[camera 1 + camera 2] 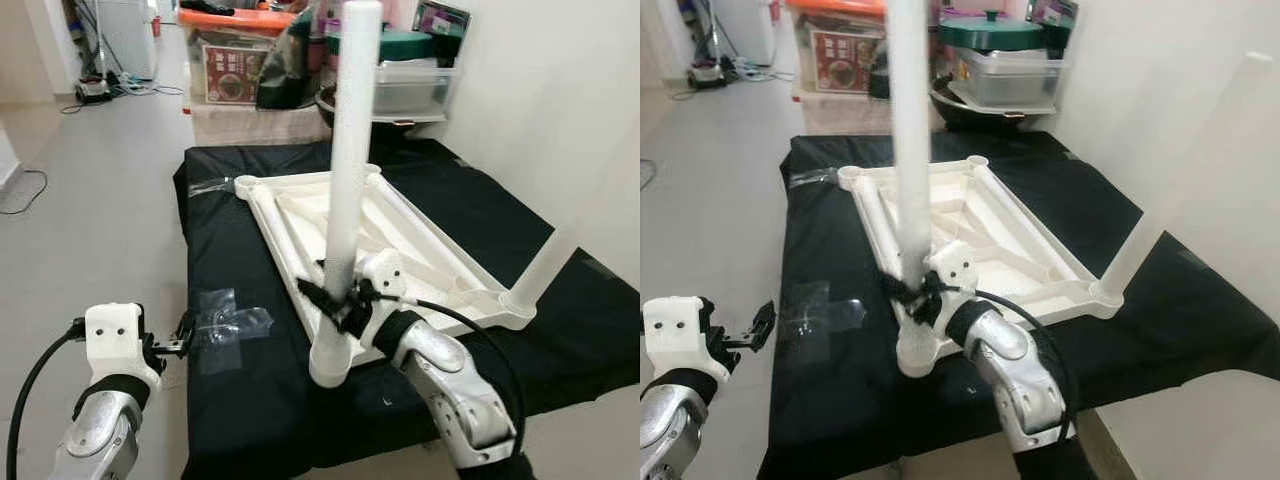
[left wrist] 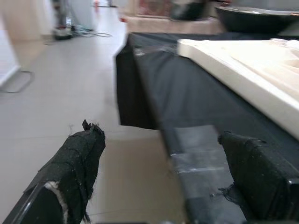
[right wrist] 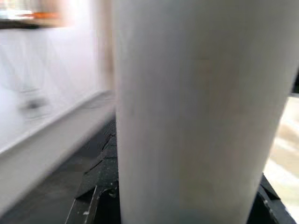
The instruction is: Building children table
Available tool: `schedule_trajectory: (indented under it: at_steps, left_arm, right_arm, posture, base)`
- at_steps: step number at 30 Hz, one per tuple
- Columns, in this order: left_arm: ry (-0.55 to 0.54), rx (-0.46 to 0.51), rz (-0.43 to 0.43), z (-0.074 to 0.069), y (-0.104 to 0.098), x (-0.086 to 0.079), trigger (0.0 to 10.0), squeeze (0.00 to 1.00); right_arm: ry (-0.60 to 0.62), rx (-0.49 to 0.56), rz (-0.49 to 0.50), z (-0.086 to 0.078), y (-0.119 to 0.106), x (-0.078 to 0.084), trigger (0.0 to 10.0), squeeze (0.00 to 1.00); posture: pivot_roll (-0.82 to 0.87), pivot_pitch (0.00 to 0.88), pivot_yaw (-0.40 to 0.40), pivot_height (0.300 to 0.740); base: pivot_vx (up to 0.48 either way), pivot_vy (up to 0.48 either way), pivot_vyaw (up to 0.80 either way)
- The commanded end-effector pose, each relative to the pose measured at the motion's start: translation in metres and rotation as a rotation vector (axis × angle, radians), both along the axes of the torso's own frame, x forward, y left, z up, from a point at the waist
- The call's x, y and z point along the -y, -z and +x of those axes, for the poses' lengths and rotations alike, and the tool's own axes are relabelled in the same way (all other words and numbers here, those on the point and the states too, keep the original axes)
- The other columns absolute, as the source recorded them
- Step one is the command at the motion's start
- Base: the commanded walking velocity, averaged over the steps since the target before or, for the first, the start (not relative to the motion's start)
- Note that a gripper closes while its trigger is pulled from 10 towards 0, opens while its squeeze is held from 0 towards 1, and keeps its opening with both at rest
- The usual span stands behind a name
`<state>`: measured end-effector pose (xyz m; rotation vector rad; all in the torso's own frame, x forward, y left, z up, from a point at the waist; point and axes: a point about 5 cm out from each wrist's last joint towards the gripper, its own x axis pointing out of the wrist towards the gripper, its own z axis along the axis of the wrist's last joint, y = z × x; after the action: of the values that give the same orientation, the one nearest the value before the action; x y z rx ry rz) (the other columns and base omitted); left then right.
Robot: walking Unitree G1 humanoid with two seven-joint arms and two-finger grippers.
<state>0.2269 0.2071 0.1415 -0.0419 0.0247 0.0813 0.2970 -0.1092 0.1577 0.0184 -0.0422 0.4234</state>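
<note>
Off the cloth's edge point(image 1: 186, 330) left pincer point(image 1: 183, 335) gapes empty; right pincer point(image 1: 340, 300) apparently grips table leg point(image 1: 345, 180).

Pale tiled floor point(image 1: 110, 180), white wall point(image 1: 560, 110)

Right gripper point(image 1: 338, 303) raised forward, fingers clamped. Left gripper point(image 1: 183, 336) held low, fingers point(image 2: 77, 163) spread apart.

Head stereo pair looks forward and down, sharing the table leg point(image 1: 350, 190) at 12 o'clock; right wrist camera is pressed close against it.
</note>
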Motion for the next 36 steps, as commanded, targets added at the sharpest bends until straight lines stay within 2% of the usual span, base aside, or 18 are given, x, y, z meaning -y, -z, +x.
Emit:
schedule_trajectory:
  at_steps: [1, 2, 5, 8, 10, 17, 23, 29, 30, 31, 32, 33, 34, 36]
  left_arm:
    - [-0.001, -0.014, 0.012, 0.001, 0.002, -0.001, 10.0, 0.00]
    - [-0.002, -0.009, 0.018, 0.003, 0.000, -0.002, 10.0, 0.00]
    - [-0.007, -0.009, 0.020, 0.003, 0.000, -0.003, 10.0, 0.00]
    - [-0.020, -0.010, 0.026, 0.003, 0.000, -0.006, 10.0, 0.00]
    - [-0.027, -0.013, 0.029, 0.003, 0.001, -0.006, 10.0, 0.00]
    - [-0.038, -0.023, 0.036, 0.001, 0.002, -0.008, 10.0, 0.00]
    - [-0.045, -0.028, 0.041, 0.003, 0.003, -0.008, 10.0, 0.00]
    - [-0.049, -0.030, 0.037, 0.006, 0.002, -0.008, 10.0, 0.00]
    - [-0.051, -0.028, 0.035, 0.007, 0.002, -0.008, 10.0, 0.00]
    - [-0.051, -0.028, 0.035, 0.007, 0.002, -0.008, 10.0, 0.00]
    - [-0.052, -0.028, 0.035, 0.008, 0.002, -0.007, 10.0, 0.00]
    - [-0.052, -0.028, 0.035, 0.008, 0.002, -0.007, 10.0, 0.00]
    - [-0.051, -0.028, 0.036, 0.009, 0.002, -0.007, 10.0, 0.00]
    - [-0.048, -0.030, 0.036, 0.009, 0.003, -0.007, 10.0, 0.00]
  right_arm:
    - [0.284, -0.072, -0.073, 0.007, 0.018, 0.043, 0.0, 0.00]
    - [0.442, -0.065, -0.048, 0.011, 0.019, 0.060, 0.0, 0.00]
    - [0.491, -0.060, -0.044, 0.012, 0.020, 0.065, 0.0, 0.00]
    - [0.599, -0.131, 0.012, 0.016, 0.031, 0.080, 0.0, 0.00]
    - [0.638, -0.169, 0.060, 0.016, 0.037, 0.081, 0.0, 0.00]
    - [0.662, -0.181, 0.112, 0.015, 0.040, 0.074, 0.0, 0.00]
    - [0.676, -0.170, 0.136, 0.016, 0.041, 0.074, 0.0, 0.00]
    - [0.639, -0.166, 0.180, 0.016, 0.040, 0.070, 0.0, 0.00]
    - [0.590, -0.175, 0.202, 0.016, 0.039, 0.065, 0.0, 0.00]
    - [0.590, -0.175, 0.202, 0.016, 0.039, 0.065, 0.0, 0.00]
    - [0.573, -0.176, 0.212, 0.016, 0.039, 0.063, 1.0, 0.00]
    - [0.573, -0.176, 0.212, 0.016, 0.039, 0.063, 1.0, 0.00]
    - [0.555, -0.171, 0.222, 0.017, 0.038, 0.062, 10.0, 0.00]
    - [0.539, -0.165, 0.227, 0.018, 0.036, 0.061, 10.0, 0.00]
  posture:
    - [0.08, 0.000, -0.063, 0.740]
    - [0.08, 0.000, -0.059, 0.740]
    - [0.08, 0.000, -0.059, 0.740]
    - [0.08, 0.000, -0.066, 0.740]
    - [0.09, 0.000, -0.070, 0.740]
    - [0.10, 0.000, -0.070, 0.740]
    - [0.10, 0.000, -0.068, 0.740]
    - [0.09, 0.000, -0.062, 0.740]
    - [0.09, 0.000, -0.062, 0.740]
    - [0.09, 0.000, -0.062, 0.740]
    - [0.09, 0.000, -0.062, 0.740]
    - [0.09, 0.000, -0.062, 0.740]
    - [0.08, 0.000, -0.057, 0.740]
    - [0.08, 0.000, -0.056, 0.740]
  base:
    - [0.000, 0.000, 0.00]
    - [0.000, 0.000, 0.00]
    - [0.000, 0.000, 0.00]
    - [0.000, 0.000, 0.00]
    - [0.000, 0.000, 0.00]
    - [0.000, 0.000, 0.00]
    - [0.000, 0.000, 0.00]
    - [0.000, 0.000, 0.00]
    - [0.000, 0.000, 0.00]
    - [0.000, 0.000, 0.00]
    - [0.000, 0.000, 0.00]
    - [0.000, 0.000, 0.00]
    - [0.000, 0.000, 0.00]
    - [0.000, 0.000, 0.00]
